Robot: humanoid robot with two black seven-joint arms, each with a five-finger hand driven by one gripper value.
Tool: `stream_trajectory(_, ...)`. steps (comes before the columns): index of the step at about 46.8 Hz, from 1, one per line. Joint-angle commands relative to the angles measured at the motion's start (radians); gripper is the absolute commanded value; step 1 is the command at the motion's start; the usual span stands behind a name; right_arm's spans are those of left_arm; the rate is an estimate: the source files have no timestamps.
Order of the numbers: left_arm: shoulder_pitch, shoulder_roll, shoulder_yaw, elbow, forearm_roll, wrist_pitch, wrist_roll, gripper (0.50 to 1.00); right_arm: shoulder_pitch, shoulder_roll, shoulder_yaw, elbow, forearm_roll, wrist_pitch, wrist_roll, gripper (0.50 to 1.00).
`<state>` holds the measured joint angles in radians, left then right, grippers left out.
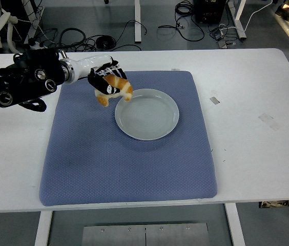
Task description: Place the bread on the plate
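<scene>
**Over the plate's left rim: bread in hand**

Above the blue mat, the left hand has its fingers wrapped around the bread, holding it up off the surface. It's hanging right at the left edge of the white plate, which sits mid-mat on the white table.

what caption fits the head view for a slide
Left hand carries the bread above the blue mat, nearing the empty plate.
</scene>
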<state>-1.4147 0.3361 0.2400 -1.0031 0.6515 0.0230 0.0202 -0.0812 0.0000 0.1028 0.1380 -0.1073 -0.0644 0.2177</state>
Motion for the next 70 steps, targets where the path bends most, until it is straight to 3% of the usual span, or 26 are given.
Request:
stream_trajectory(1,0.0,-0.032,0.005,0.001,0.0,0.0,0.001,0.58,0.0,0.0,0.0,0.0,0.0,0.0,0.0,1.0)
stream_trajectory(27,-0.007,-0.112,0.047,0.009,0.028,0.002,0.015,0.58,0.0,0.0,0.0,0.0,0.0,0.0,0.0,1.0)
stream_trajectory(53,0.003,-0.143,0.045,0.041,0.025,0.003,0.017,0.58,0.0,0.0,0.0,0.0,0.0,0.0,0.0,1.0)
stream_trajectory(70,0.013,-0.15,0.044,0.043,0.025,0.003,0.017,0.654,0.0,0.0,0.0,0.0,0.001,0.0,0.0,1.0)
